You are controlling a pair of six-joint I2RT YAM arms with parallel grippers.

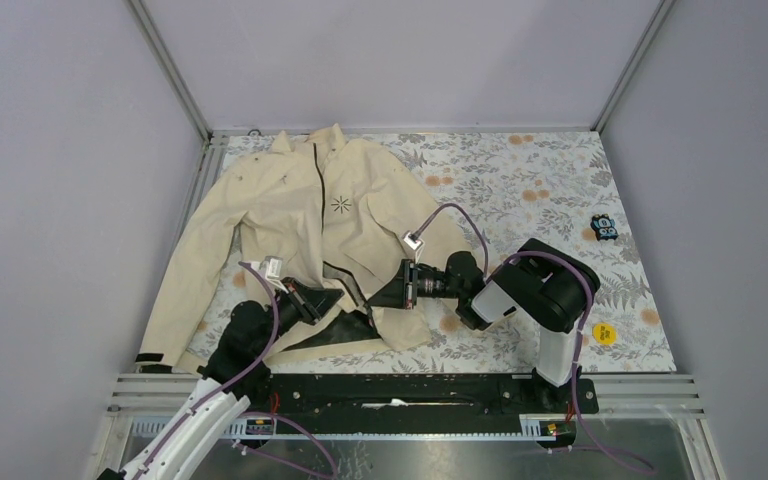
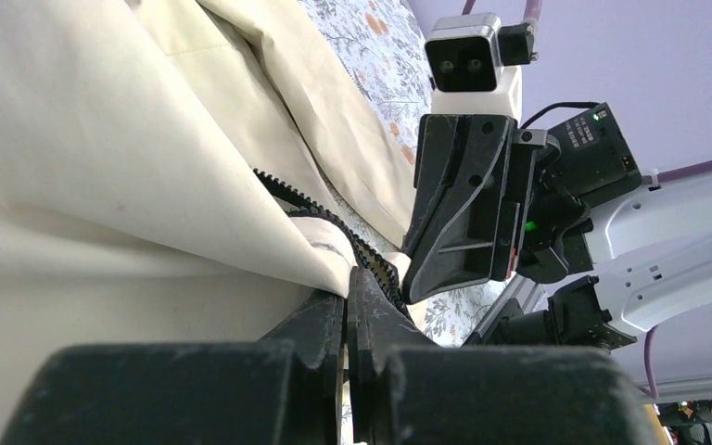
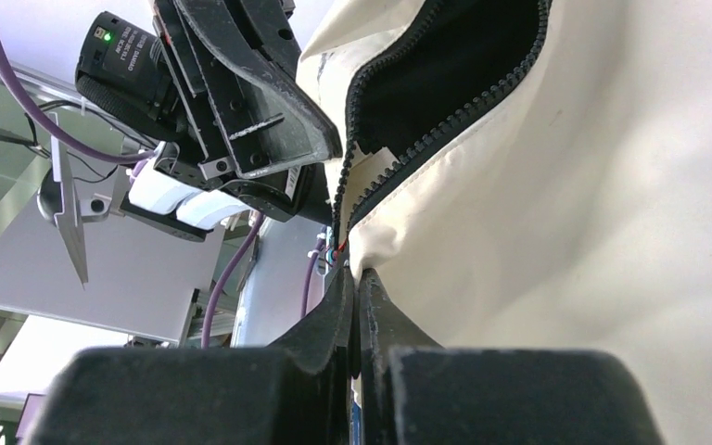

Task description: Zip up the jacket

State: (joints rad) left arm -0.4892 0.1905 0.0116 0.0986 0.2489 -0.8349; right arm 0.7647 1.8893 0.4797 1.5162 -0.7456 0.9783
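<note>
pinching the jacket point(image 1: 260, 210) beside its zipper point(image 1: 318, 190) are left tool point(image 2: 347, 295) and right tool point(image 3: 355, 278); chest shows starburst logo point(image 1: 340, 204).

The jacket point(image 1: 360, 215) is matt cream cloth, smooth with soft creases, and its zipper point(image 3: 445, 120) has dull black plastic-looking teeth. Jaws on the left gripper point(image 2: 348, 283) and right gripper point(image 3: 354, 278) are matt black plastic, kinda scuffed and greyish along the edges. The counter point(image 1: 540, 180) has a matt flower-print cover, with brushed metal rails point(image 1: 650, 392) at the near edge.
</note>
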